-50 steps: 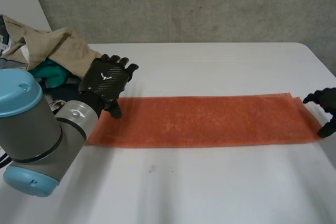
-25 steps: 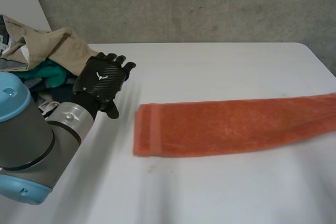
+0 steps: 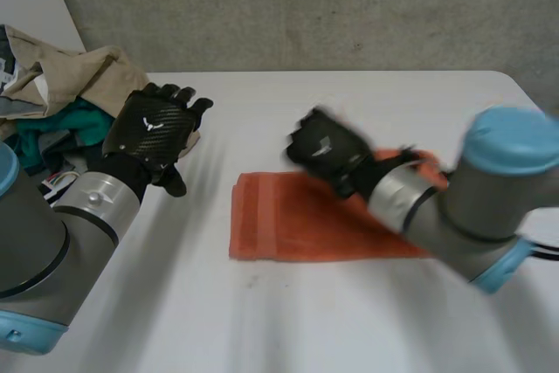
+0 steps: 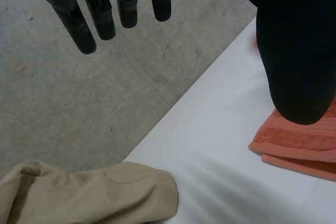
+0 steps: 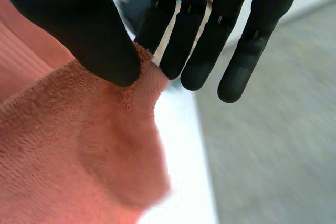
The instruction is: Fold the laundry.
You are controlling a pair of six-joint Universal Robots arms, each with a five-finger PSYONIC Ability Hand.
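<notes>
Pinching the orange towel's (image 3: pixel 279 229) end between thumb and fingers, the right hand (image 3: pixel 327 150) seems mid fold. The left hand (image 3: pixel 155 127) hangs slack-fingered, and the clothes pile (image 3: pixel 74 85) waits.

I see white table (image 3: pixel 349 111) | orange towel (image 3: pixel 279 224) lying mid-table | clothes pile (image 3: pixel 79 76) at its far-left corner

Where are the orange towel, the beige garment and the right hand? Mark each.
orange towel (image 3: pixel 279 226), head view, its uncovered flat part.
beige garment (image 3: pixel 92 76), head view, its upper fold.
right hand (image 3: pixel 325 148), head view, its back.
</notes>
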